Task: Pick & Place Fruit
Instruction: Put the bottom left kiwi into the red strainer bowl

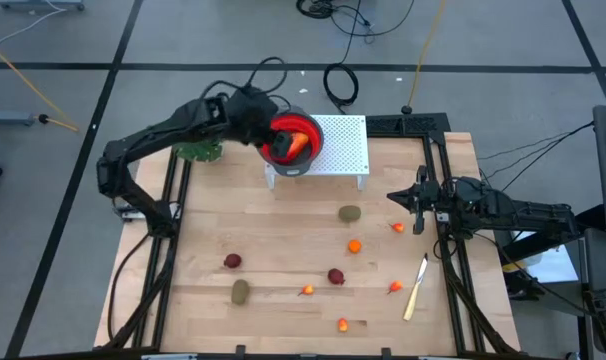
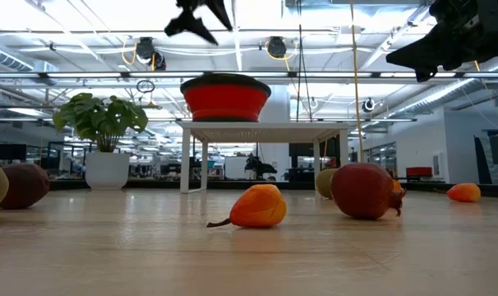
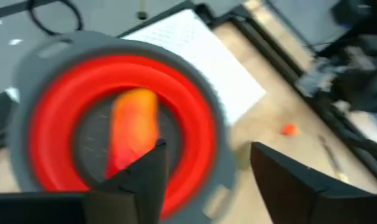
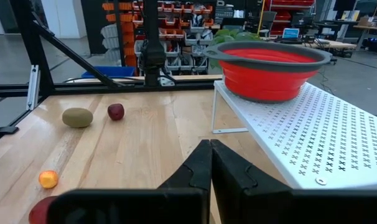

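A red collapsible bowl (image 1: pixel 301 128) with a grey rim stands on a white perforated stand (image 1: pixel 341 147) at the table's far side. The longer red-orange piece (image 3: pixel 134 124) lies inside it. My left gripper (image 3: pixel 207 180) hovers open over the bowl (image 3: pixel 64 124), touching nothing; the low view shows it (image 2: pixel 195 20) above the bowl (image 2: pixel 225 94). Other fruit lies on the wooden table: olive ovals (image 1: pixel 349 213) (image 1: pixel 240 291), dark red rounds (image 1: pixel 232 261) (image 1: pixel 335 276), and orange bits (image 1: pixel 354 246) (image 1: pixel 398 228). My right gripper (image 1: pixel 393 197) waits shut above the table's right side.
A pale-handled knife (image 1: pixel 416 288) lies near the table's right edge. A leafy green plant (image 1: pixel 200 152) stands left of the bowl under my left arm. Black frame rails (image 1: pixel 445 250) run along both sides. Small orange bits (image 1: pixel 306 290) (image 1: pixel 343 324) (image 1: pixel 394 287) dot the near part.
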